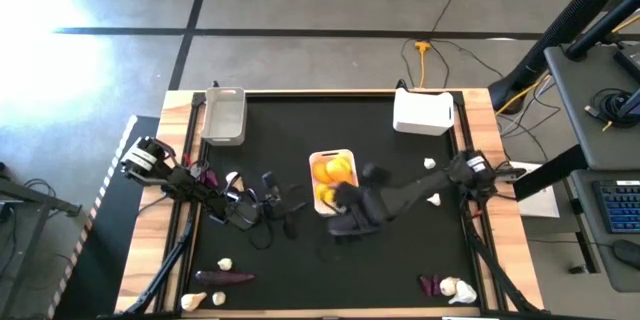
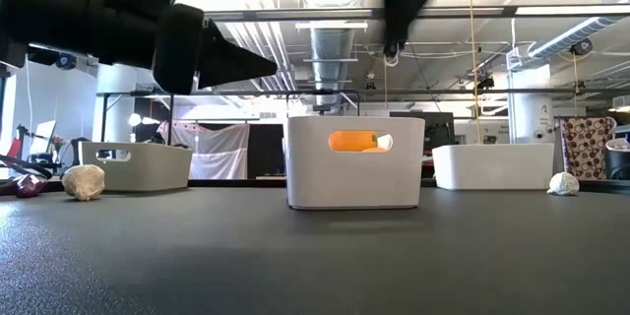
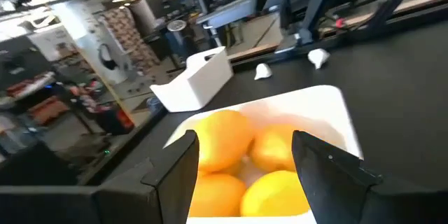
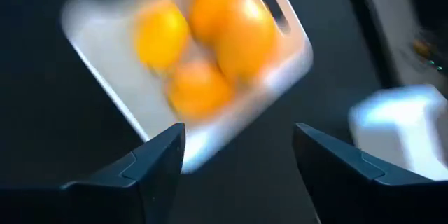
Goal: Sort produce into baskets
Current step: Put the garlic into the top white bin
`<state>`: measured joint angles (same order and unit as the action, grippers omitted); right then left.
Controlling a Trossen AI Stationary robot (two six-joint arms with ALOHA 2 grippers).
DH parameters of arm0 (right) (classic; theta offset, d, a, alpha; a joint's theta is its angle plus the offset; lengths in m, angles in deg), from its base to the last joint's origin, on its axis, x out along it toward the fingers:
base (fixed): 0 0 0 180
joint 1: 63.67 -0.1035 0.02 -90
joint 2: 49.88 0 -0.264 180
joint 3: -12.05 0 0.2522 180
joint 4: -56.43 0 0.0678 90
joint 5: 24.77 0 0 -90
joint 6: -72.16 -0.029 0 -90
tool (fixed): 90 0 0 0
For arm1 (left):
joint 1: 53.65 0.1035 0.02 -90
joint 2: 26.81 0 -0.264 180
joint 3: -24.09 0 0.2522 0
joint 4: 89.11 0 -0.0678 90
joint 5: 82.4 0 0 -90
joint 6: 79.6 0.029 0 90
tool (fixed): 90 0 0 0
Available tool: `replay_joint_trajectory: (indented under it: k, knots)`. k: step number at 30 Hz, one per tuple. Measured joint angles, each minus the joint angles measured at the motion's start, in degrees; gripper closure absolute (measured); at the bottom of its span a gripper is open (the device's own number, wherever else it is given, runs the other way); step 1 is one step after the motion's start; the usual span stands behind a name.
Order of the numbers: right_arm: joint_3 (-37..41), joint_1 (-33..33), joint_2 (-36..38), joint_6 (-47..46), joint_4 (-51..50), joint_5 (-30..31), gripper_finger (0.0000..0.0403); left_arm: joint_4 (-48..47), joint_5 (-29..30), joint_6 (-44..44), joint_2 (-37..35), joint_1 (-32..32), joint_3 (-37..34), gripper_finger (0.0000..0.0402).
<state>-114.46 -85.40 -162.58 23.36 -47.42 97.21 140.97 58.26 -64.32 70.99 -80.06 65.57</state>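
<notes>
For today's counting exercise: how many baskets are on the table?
3: grey basket at the far left, white basket at the far right, middle basket holding orange and yellow fruit.

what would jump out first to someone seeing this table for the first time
The white basket at the middle of the table, filled with yellow and orange round fruits, draws the eye first. Both dark arms reach in toward it: the right end effector is right at its near end, open, and the left end effector sits just off its left side, also open. Garlic-like bulbs and a purple vegetable lie scattered along the table's near edge.
</notes>
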Motion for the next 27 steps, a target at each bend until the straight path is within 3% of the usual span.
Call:
replay_joint_trajectory:
  k: [5, 8, 11, 22, 27]
  knots:
    - [8.07, -3.92, 3.80, -5.95, 5.19, -0.54, 0.0172, 0.08, -2.44, -1.44, 0.00, -0.02, 0.67, 0.0190]
    - [12.45, -4.34, 4.86, -11.38, 0.06, -3.06, 0.0177, -0.33, -3.81, -1.87, 0.02, -0.02, 1.07, 0.0190]
    - [18.17, -4.76, 5.65, -13.19, 1.03, -5.29, 0.0179, -0.74, -4.65, -2.11, 0.02, -0.02, 1.26, 0.0190]
    - [40.11, -4.47, 11.59, -16.29, 0.29, -26.72, 0.0179, -1.08, -4.79, -2.31, 0.04, 0.04, 1.06, 0.0190]
    - [48.22, -0.19, 14.36, -12.83, 0.58, -37.34, 0.0179, -1.08, -4.81, -2.31, 0.04, 0.25, 1.05, 0.0190]
